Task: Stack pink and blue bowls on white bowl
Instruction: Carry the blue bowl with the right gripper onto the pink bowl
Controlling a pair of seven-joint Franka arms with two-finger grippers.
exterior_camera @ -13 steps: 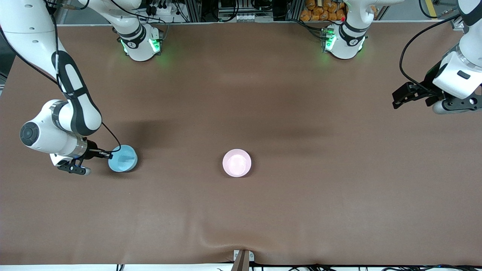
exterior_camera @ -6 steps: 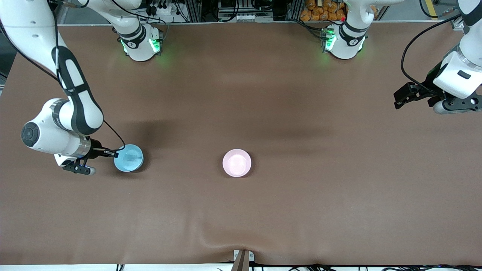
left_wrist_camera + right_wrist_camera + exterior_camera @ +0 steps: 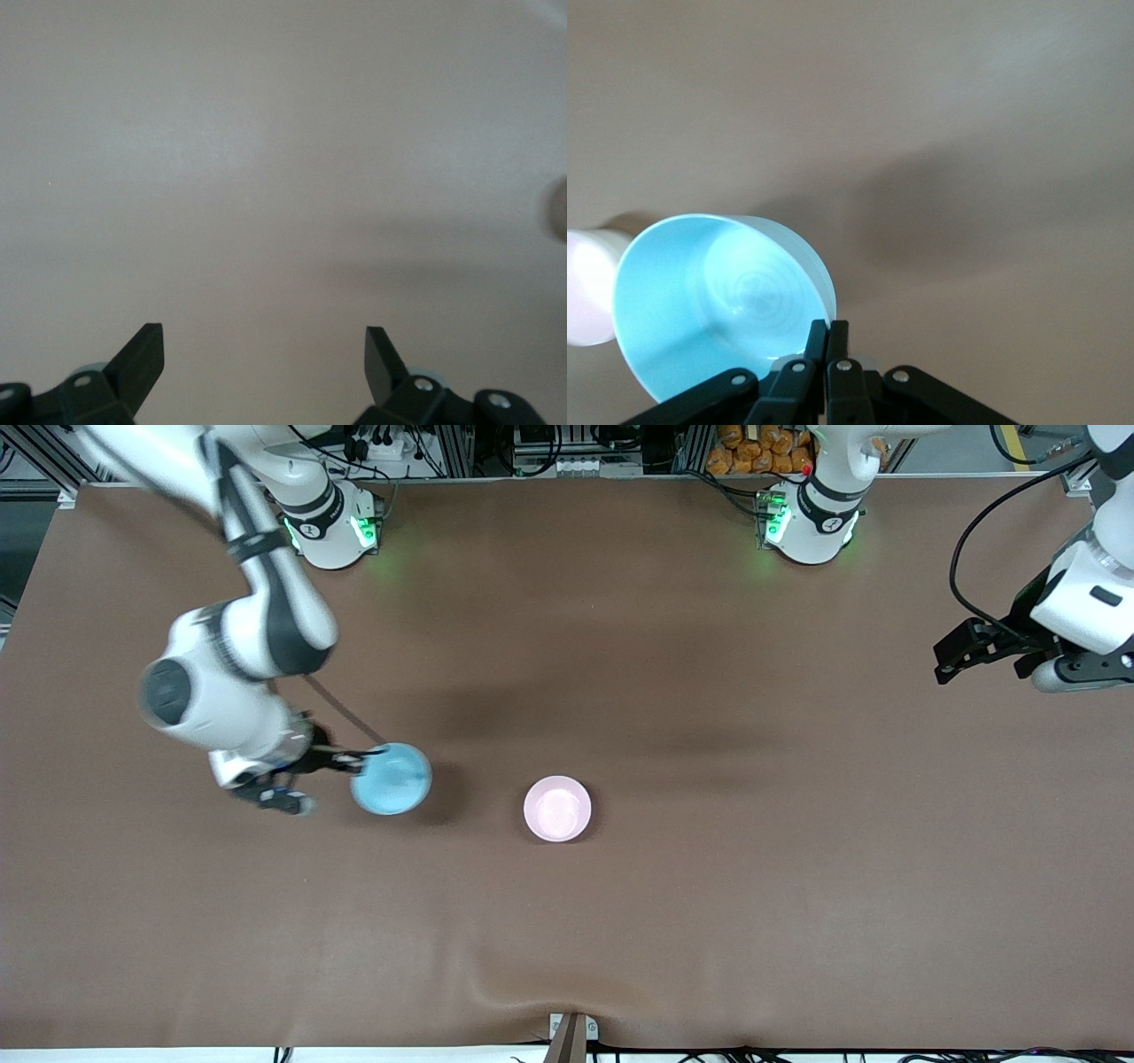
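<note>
Front view shows the right gripper (image 3: 359,760) has carried the blue bowl (image 3: 391,779) from the right arm's end of the table toward the middle, closing on the pink bowl (image 3: 557,808). Its fingers are pinched together on the blue bowl's rim, and the bowl hangs tilted over the brown table (image 3: 709,886). The pink bowl sits upright mid-table, unmoved. The right arm's wrist has swung up and inward. The left gripper (image 3: 952,657) waits with fingers spread apart at the left arm's end.

The right arm (image 3: 235,673) is motion-blurred; the white bowl shows nowhere clearly.
</note>
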